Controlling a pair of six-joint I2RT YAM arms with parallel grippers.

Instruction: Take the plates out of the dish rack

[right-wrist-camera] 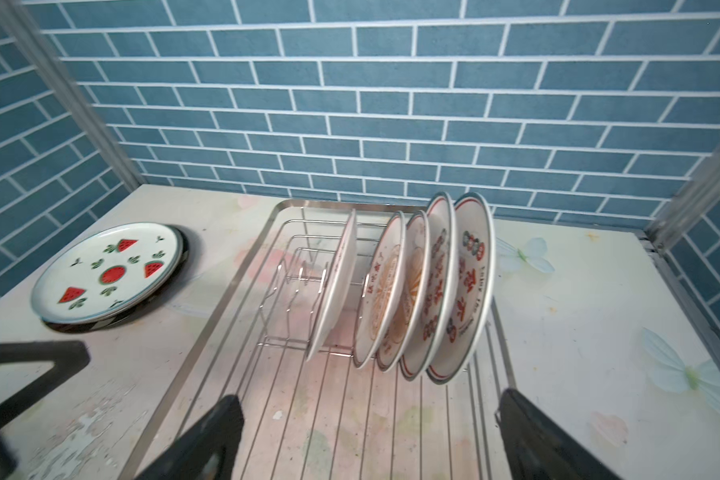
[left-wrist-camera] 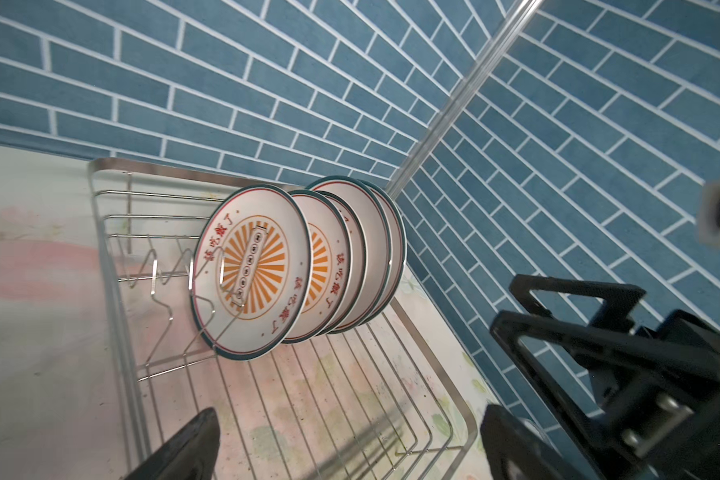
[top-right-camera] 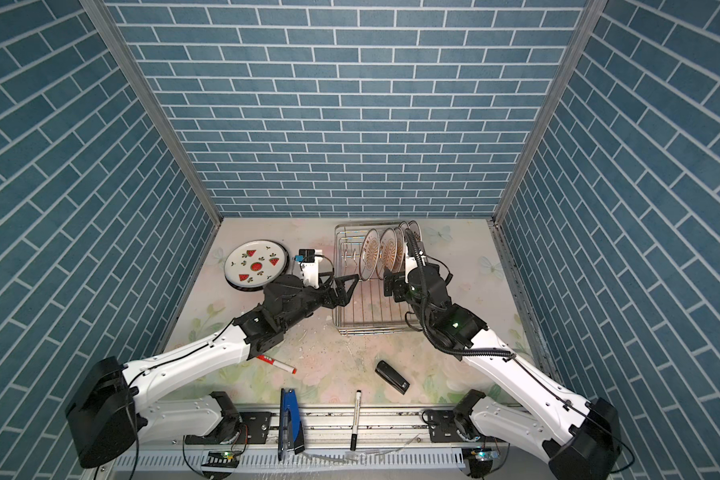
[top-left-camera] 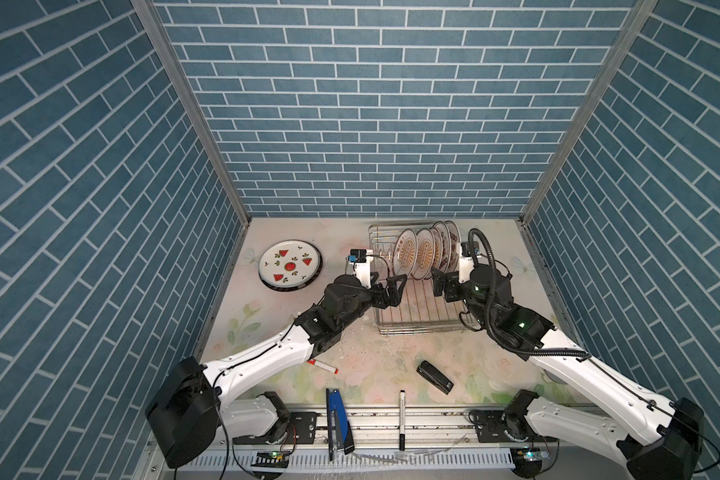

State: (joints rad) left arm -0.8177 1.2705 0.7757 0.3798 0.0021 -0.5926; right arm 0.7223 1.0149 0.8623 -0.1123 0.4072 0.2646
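Plates (top-left-camera: 405,253) racked; left gripper (top-left-camera: 391,291), right gripper (right-wrist-camera: 368,397) spread, empty.

Left gripper (top-right-camera: 345,291) sits at the dish rack's (top-right-camera: 364,331) left edge with jaws spread and nothing between them. Right gripper (top-right-camera: 393,286) faces it over the rack, jaws apart and also holding nothing. Upright plates (top-right-camera: 374,255) stand just beyond both sets of jaws, closer to the right ones; contact unclear. Watermelon plate (top-right-camera: 256,264) lies flat on the table (top-right-camera: 329,365), outboard of the left jaws and clear of the rack.
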